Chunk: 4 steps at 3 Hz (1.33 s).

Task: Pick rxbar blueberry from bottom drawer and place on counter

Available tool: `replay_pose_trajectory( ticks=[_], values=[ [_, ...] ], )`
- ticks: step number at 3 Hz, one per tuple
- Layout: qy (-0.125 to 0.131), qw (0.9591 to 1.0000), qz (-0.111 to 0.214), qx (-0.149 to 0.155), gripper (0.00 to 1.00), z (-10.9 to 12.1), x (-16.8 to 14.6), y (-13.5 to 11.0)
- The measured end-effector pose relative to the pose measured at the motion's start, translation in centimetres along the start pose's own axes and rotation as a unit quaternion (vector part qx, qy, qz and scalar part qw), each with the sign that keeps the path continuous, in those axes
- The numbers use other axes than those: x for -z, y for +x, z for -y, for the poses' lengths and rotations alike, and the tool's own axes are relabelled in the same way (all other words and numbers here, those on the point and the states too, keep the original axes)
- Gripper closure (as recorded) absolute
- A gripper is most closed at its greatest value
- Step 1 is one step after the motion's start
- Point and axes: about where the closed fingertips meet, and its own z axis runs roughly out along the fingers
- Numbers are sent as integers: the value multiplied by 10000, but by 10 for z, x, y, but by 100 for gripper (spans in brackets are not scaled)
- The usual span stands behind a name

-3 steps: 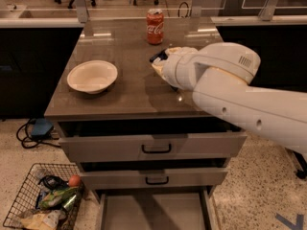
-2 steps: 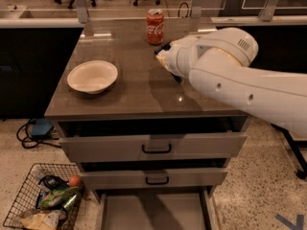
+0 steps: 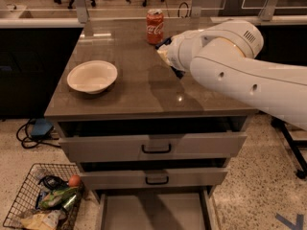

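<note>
Hovering over the table: the drawer step looks done, the placing too.
Nearest, the wide pale-grey bottom drawer (image 3: 152, 210) stands pulled out with no bar on its floor, so I judge the pick finished. On the glossy grey-brown stone table (image 3: 124, 95) sits a shallow cream bowl (image 3: 92, 75). Further back, the white arm's tool (image 3: 166, 51) hangs just above the table's right side, near the red cola can (image 3: 155, 27); it is open, though how far, and whether it is still moving, I cannot tell. A dark blue-black sliver at the tool looks to be its open fingers, not the rxbar blueberry (image 3: 163, 42).
</note>
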Motion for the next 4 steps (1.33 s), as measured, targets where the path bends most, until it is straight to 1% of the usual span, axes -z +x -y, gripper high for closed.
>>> replay_pose_trajectory(
  ticks=[2, 3, 4],
  values=[
    [2, 10000, 16, 4, 8, 0, 1, -2],
    [2, 10000, 22, 5, 0, 0, 2, -2],
    [2, 10000, 23, 6, 0, 0, 2, -3]
  ],
)
